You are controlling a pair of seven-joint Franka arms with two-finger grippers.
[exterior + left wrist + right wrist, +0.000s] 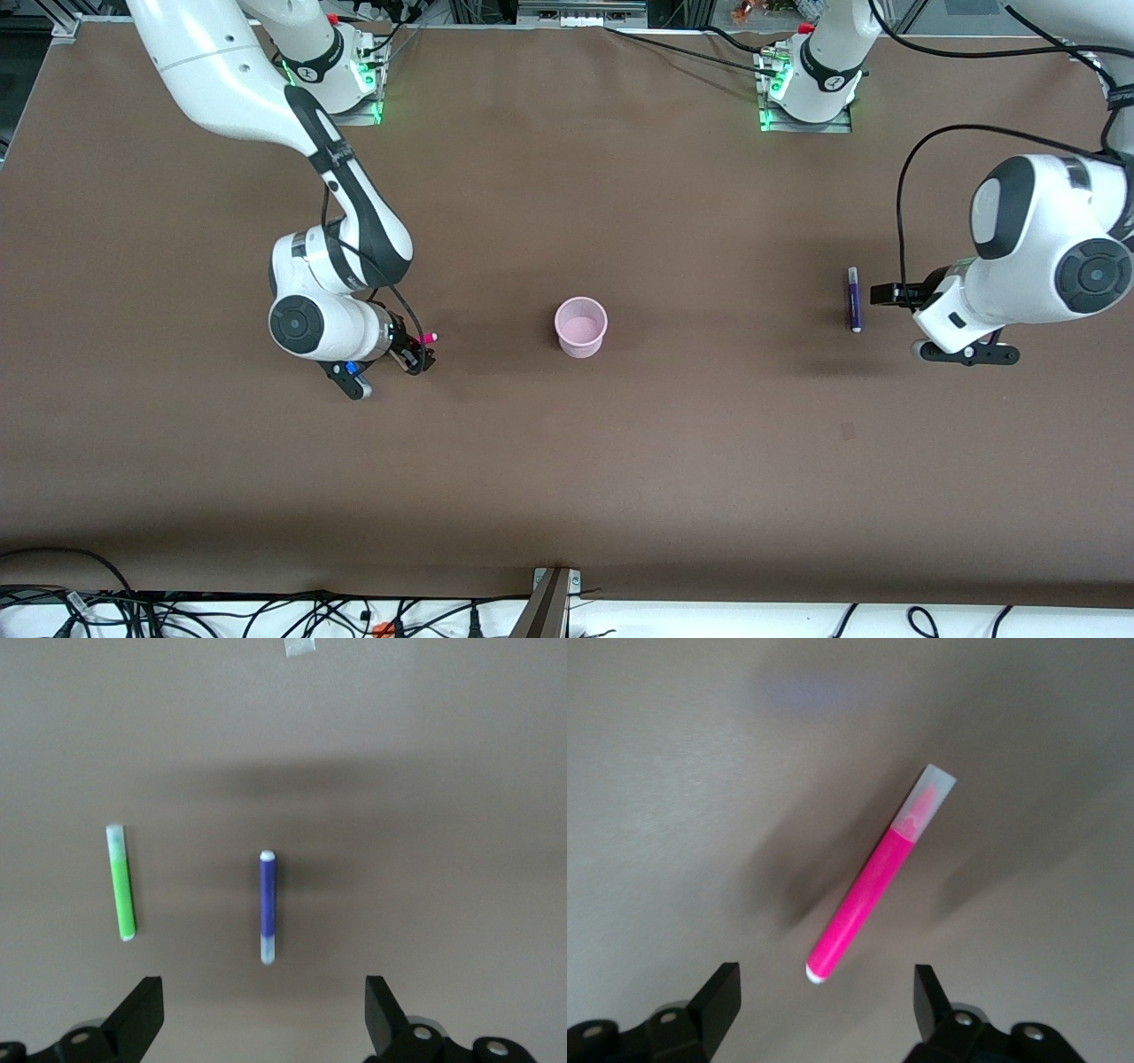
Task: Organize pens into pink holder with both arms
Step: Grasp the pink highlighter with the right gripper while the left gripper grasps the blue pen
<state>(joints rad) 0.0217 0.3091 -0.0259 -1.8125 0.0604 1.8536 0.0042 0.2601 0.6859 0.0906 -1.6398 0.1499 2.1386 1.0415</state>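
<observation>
Now both pincers hang apart and empty. The right pincer (824,1005) is low over the magenta pen (879,875), at left of centre in the front view; that pen lies skewed to the jaws, so closing may spin it away. The left pincer (264,1019), at the right edge, faces the purple pen (854,299) with a green pen (120,883) beside it. The holder (581,326) stands mid-counter (567,461); it looks light and may tip at a nudge.

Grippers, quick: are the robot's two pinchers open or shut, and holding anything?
Left gripper: open, holding nothing, over the purple pen.
Right gripper: open, holding nothing, over the magenta pen.
</observation>
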